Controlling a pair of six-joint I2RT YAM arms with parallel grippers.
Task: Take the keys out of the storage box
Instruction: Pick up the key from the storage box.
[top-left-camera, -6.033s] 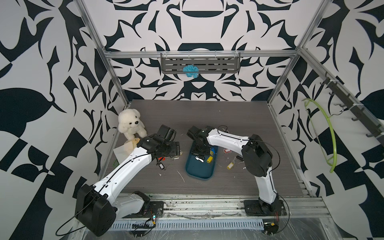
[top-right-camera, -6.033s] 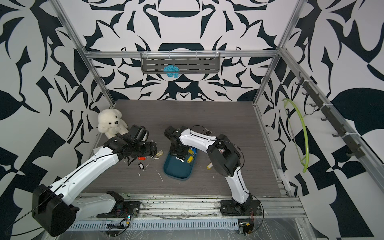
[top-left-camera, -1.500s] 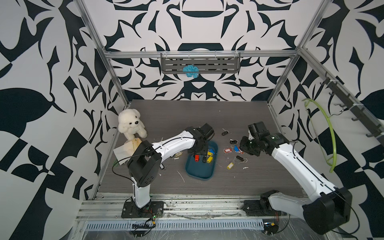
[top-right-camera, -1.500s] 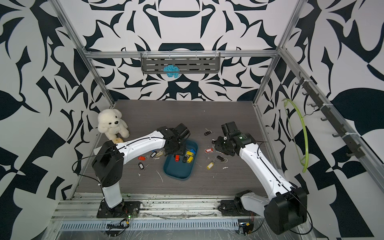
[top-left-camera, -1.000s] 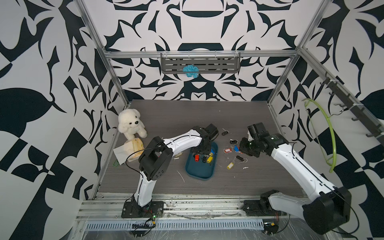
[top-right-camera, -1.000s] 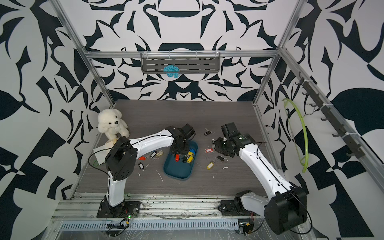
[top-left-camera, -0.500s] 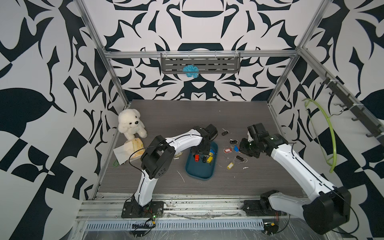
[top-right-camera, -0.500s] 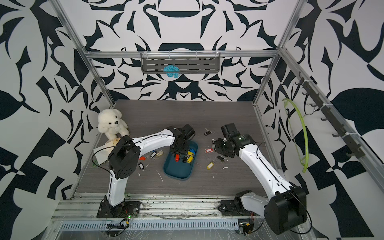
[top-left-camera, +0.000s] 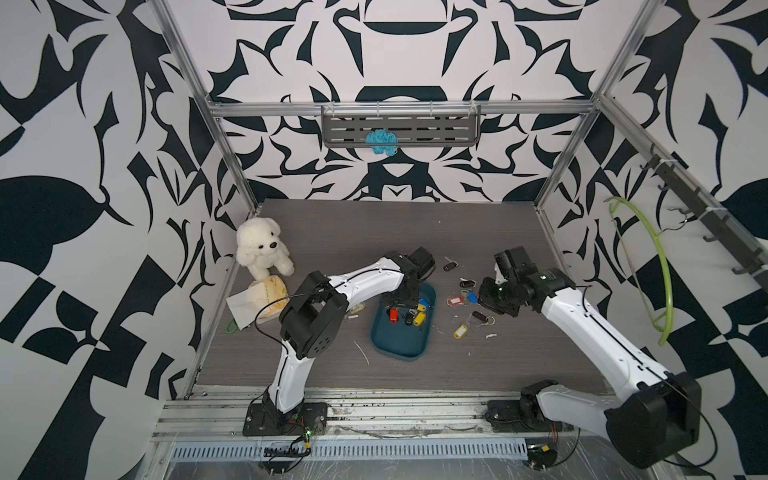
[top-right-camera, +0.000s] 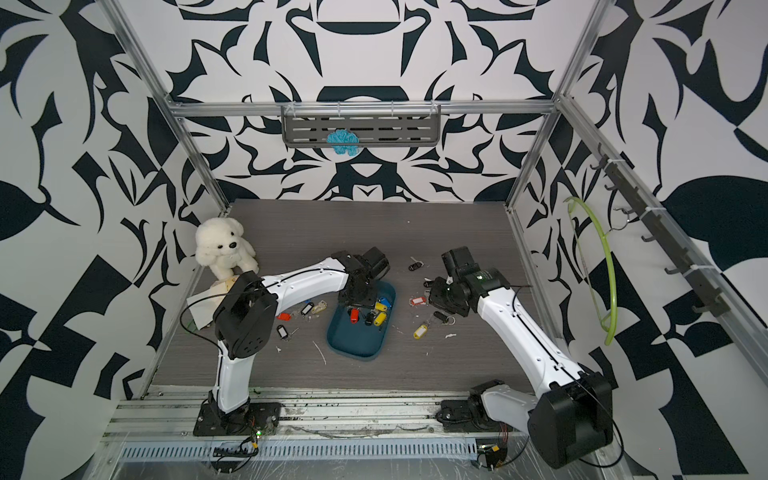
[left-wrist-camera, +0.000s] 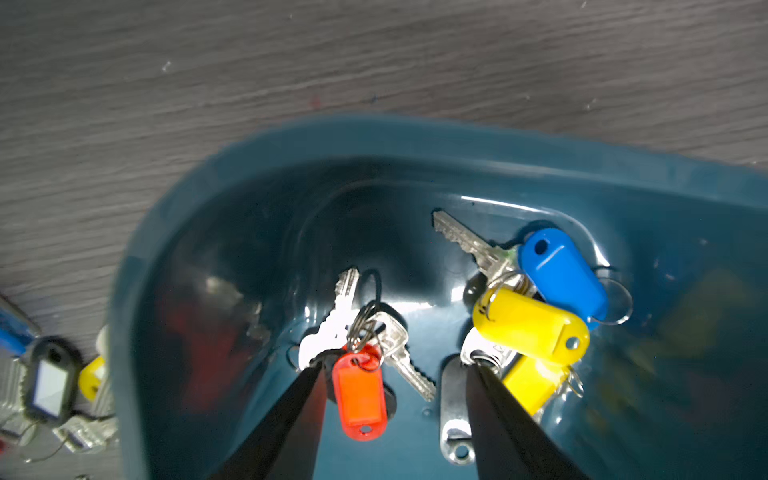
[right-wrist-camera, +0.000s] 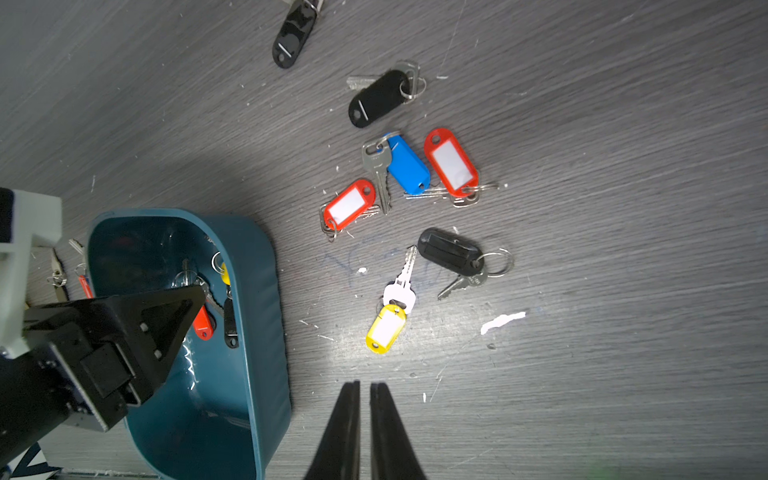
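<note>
Your left gripper sits half open inside the shallow teal-blue plastic storage box, holding nothing.
Its black fingers straddle a red-tagged silver key; yellow- and blue-tagged keys lie beside it. At the box's 3 o'clock, your right gripper, closed and empty, hovers over loose tagged keys on the grey table.

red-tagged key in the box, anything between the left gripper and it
Nothing visible. The left gripper hangs open inside the storage box, its fingertips on either side of the red-tagged key; a grey tag lies beside it.
</note>
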